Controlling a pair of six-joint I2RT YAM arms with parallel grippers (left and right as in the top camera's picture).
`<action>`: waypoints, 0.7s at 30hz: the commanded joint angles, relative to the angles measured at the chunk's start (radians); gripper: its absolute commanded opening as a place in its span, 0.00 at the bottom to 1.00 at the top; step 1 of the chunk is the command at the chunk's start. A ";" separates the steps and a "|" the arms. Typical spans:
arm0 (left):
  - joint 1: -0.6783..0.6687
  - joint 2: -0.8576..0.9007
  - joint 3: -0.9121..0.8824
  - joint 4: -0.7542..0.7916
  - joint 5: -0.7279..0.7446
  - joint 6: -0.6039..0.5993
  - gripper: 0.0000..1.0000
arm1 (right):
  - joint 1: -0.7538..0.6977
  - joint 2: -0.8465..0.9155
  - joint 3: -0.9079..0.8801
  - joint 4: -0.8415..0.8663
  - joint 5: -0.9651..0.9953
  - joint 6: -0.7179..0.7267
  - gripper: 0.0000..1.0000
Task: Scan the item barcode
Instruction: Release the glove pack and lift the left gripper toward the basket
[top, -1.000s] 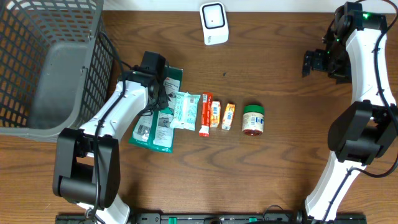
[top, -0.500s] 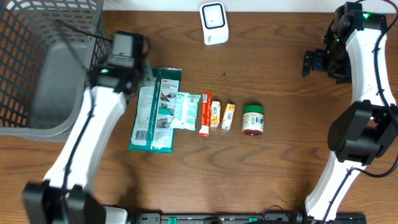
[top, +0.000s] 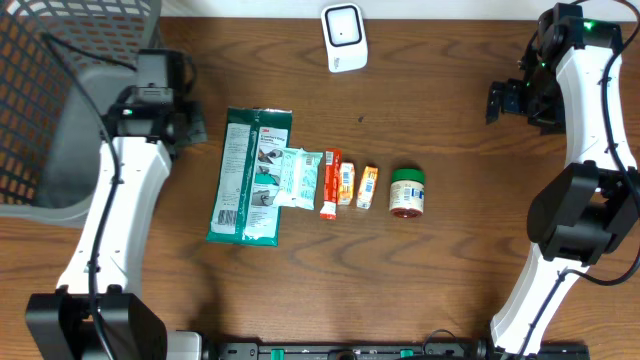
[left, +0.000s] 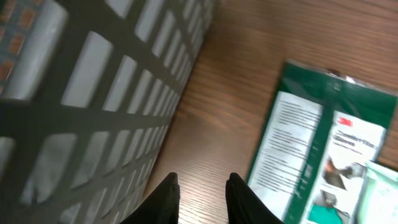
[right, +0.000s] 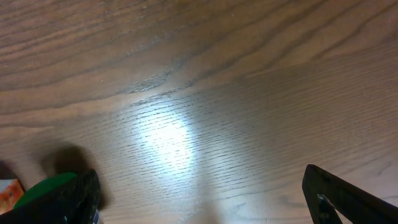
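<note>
The item most likely to be scanned, to my judgement, was the flat green package, because it lay nearest to the left jaws. It rested flat on the counter, left of the middle, with its long axis running from the far edge toward the near edge, slightly tilted. A pale label near its near-left corner could carry the barcode, but it was too small to read. The left jaws hung just to the left of the package, between it and the mesh wall of the basket. They stood only narrowly apart and pinched nothing. The package therefore lay to the right of these jaws, and the left arm was clearly the nearer one. A pale wipes packet overlapped the right edge of the package, so a grasp from that side would disturb it. Further right came a red-orange tube, two small orange boxes and a jar with a green lid, all in one row. The white scanner stood at the far edge near the middle, with bare counter between it and the row. The right gripper waited near the far right corner, well apart from everything, its jaws spread wide and empty.
</note>
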 joint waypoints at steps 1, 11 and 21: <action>0.063 0.004 -0.011 0.005 -0.011 0.009 0.27 | -0.001 0.002 0.011 0.000 0.006 -0.006 0.99; 0.100 0.004 -0.011 0.061 0.138 -0.003 0.27 | -0.001 0.002 0.011 0.000 0.006 -0.006 0.99; 0.100 0.004 -0.011 0.267 0.262 0.043 0.26 | -0.001 0.002 0.011 0.000 0.006 -0.006 0.99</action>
